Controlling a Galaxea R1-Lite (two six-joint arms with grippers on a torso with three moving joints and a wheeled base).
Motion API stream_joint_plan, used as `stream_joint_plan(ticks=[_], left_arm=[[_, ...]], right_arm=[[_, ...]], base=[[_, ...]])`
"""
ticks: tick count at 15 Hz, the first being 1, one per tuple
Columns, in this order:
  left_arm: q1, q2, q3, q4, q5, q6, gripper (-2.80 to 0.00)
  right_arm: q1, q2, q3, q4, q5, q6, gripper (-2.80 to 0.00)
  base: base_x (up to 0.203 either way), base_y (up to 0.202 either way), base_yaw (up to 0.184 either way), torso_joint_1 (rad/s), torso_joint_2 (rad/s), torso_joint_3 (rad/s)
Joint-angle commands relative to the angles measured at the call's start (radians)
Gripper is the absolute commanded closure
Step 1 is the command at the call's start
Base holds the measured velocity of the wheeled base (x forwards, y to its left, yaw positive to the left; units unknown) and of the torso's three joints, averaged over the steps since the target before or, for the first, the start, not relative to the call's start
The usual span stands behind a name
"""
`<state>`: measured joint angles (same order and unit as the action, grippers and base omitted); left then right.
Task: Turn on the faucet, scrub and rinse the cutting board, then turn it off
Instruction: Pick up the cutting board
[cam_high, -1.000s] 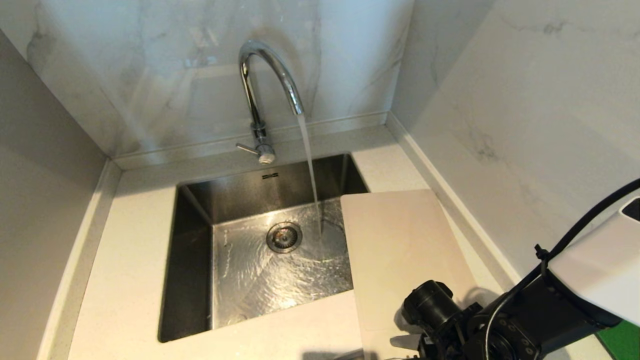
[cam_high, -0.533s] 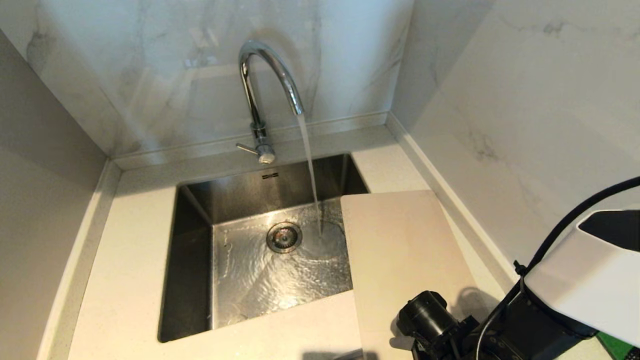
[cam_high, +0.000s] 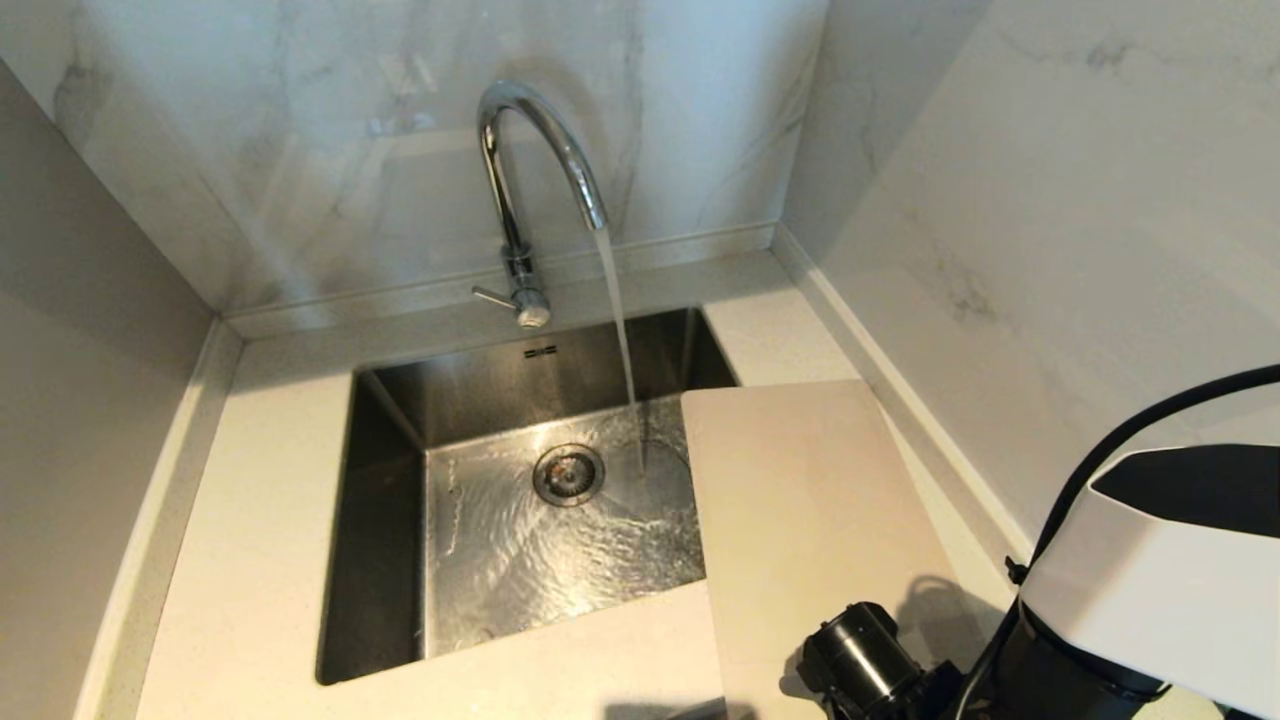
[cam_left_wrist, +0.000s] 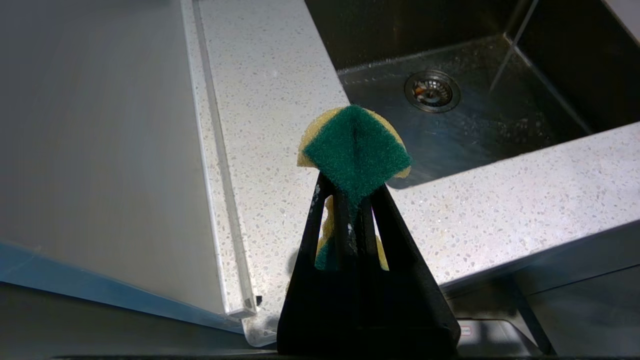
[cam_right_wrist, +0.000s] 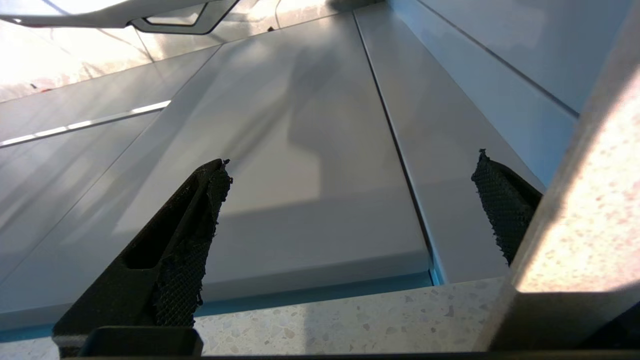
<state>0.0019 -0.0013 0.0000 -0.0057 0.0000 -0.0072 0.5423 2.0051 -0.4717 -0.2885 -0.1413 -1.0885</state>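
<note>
A chrome faucet (cam_high: 530, 170) stands at the far edge of a steel sink (cam_high: 385, 520), and its water stream (cam_high: 622, 350) is running into the basin just left of the cutting board (cam_high: 800, 510). The beige board lies flat on the right countertop (cam_high: 250, 560), its left edge overhanging the sink and its near end under the right arm. So the tap is on; gripping the board seems to be the step in hand.

The right gripper (cam_right_wrist: 350, 200) has its jaws spread wide and empty, low at the near right. In its own view it looks down past the counter edge at grey panels. The left gripper (cam_left_wrist: 350, 200) is clenched on a green and yellow sponge (cam_left_wrist: 355, 150), near the sink's near left corner.

Next, the right jaws likely need the board's thin edge; the overhang offers room. The right wall stands close, while the sink is open.
</note>
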Motion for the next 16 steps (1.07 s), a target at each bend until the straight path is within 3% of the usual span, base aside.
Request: stream_joint_plan(ticks=[1,4,16], left_arm=[[0.000,0.001,0.000,0.000,0.000,0.000,0.00],[0.000,0.001,0.000,0.000,0.000,0.000,0.00],[0.001,0.001,0.000,0.000,0.000,0.000,0.00]], right_arm=[[0.008,0.001,0.002,-0.001,-0.004,-0.007,-2.80],[0.031,-0.012,0.018,-0.001,-0.047,-0.007,-2.80],[0.031,0.060,0.084,-0.083,-0.049,0.006,-2.80]], base=[[0.000,0.000,0.000,0.000,0.00,0.000],[0.000,0.000,0.000,0.000,0.00,0.000],[0.000,0.000,0.000,0.000,0.00,0.000]])
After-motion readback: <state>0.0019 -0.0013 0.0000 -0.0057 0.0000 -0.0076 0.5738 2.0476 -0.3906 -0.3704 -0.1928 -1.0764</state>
